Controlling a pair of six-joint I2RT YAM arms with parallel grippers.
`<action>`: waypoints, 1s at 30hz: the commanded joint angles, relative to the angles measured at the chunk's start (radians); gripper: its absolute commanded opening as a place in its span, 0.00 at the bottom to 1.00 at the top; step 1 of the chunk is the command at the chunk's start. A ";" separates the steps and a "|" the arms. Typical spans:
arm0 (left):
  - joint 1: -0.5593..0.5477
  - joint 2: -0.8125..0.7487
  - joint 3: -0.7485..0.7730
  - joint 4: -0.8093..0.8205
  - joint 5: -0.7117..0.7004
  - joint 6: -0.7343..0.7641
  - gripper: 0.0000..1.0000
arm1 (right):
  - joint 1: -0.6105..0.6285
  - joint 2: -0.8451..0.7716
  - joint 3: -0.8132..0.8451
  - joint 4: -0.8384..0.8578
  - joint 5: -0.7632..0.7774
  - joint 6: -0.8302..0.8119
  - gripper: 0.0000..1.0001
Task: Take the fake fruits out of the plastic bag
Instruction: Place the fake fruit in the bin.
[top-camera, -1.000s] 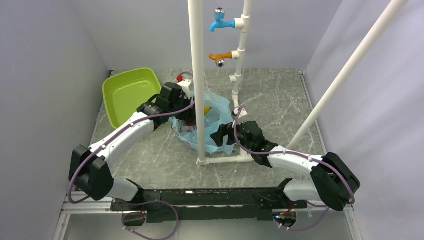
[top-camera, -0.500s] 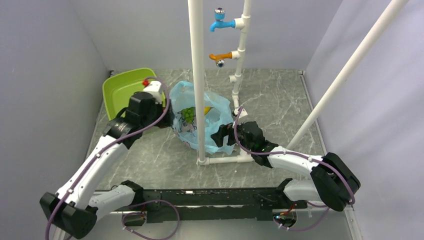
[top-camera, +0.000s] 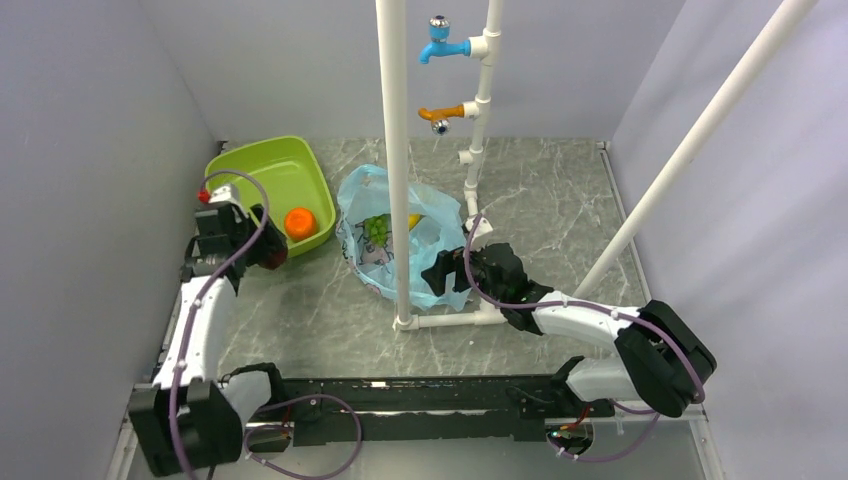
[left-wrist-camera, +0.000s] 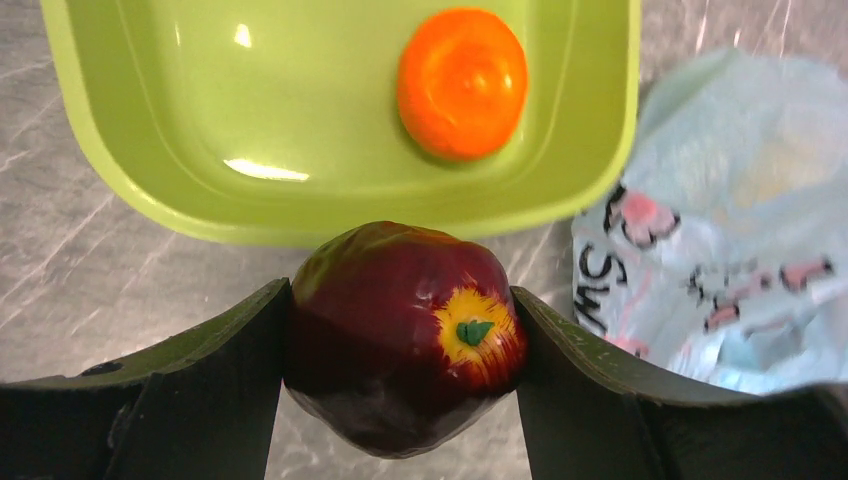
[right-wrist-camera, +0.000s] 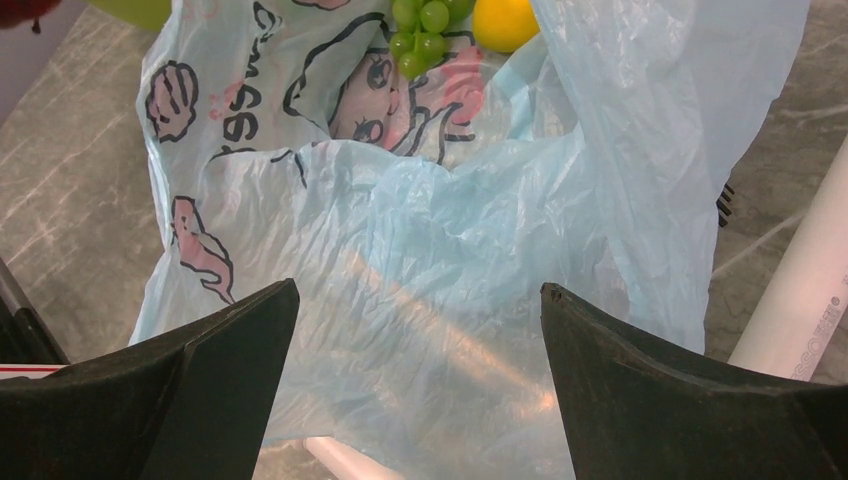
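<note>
My left gripper is shut on a dark red-purple round fruit and holds it above the table, just in front of the lime-green tray. From above, the left gripper sits at the tray's near edge. An orange round fruit lies in the tray; it also shows in the left wrist view as the orange fruit. The light-blue plastic bag lies mid-table with green grapes and a yellow fruit in its mouth. My right gripper stands open over the bag, at its near right side.
A white pipe frame stands in the middle: an upright pipe in front of the bag, a base pipe on the table, a second upright with a blue tap and an orange tap. A slanted pipe crosses the right side. Walls close in on both sides.
My left arm has swung left, away from the bag, with the dark red fruit in its jaws, as far as the tray's front. The bag's mouth is now uncovered. The right arm has stayed put.
</note>
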 joint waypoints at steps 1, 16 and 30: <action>0.171 0.134 0.049 0.175 0.262 -0.084 0.39 | -0.001 0.012 0.011 0.066 -0.001 -0.013 0.94; 0.259 0.632 0.316 0.194 0.334 -0.041 0.44 | -0.003 0.021 0.009 0.073 -0.003 -0.018 0.94; 0.244 0.757 0.331 0.169 0.341 -0.009 0.82 | -0.001 0.049 0.020 0.076 -0.009 -0.022 0.94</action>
